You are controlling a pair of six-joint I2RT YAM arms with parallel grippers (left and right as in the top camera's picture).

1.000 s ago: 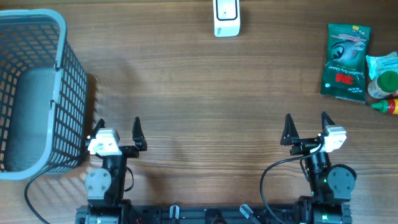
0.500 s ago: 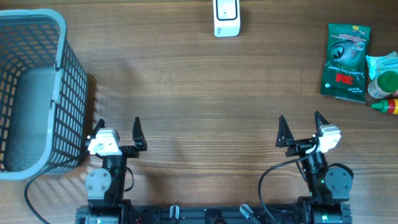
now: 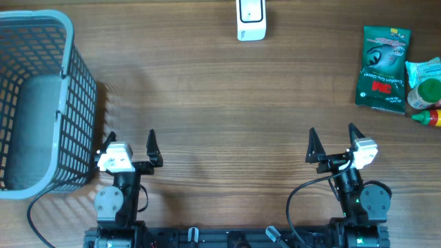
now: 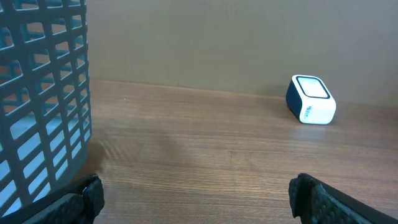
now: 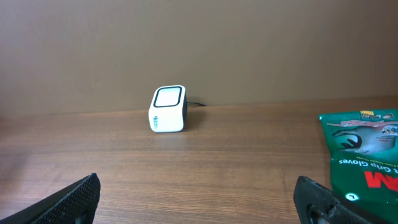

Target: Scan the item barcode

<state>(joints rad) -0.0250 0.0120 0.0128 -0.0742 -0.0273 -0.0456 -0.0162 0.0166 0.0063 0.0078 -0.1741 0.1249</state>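
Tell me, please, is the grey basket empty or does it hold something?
Empty. From overhead, the basket shows only its bare grey floor inside; no item lies in it.

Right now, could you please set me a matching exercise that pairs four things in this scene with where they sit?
Things:
1. basket
2. barcode scanner
3. green packet
4. right gripper

Places:
A. far edge of the table, in the middle
B. near edge, on the right, open and empty
C. left side
D. far right side

Pairs: 1-C, 2-A, 3-D, 4-B
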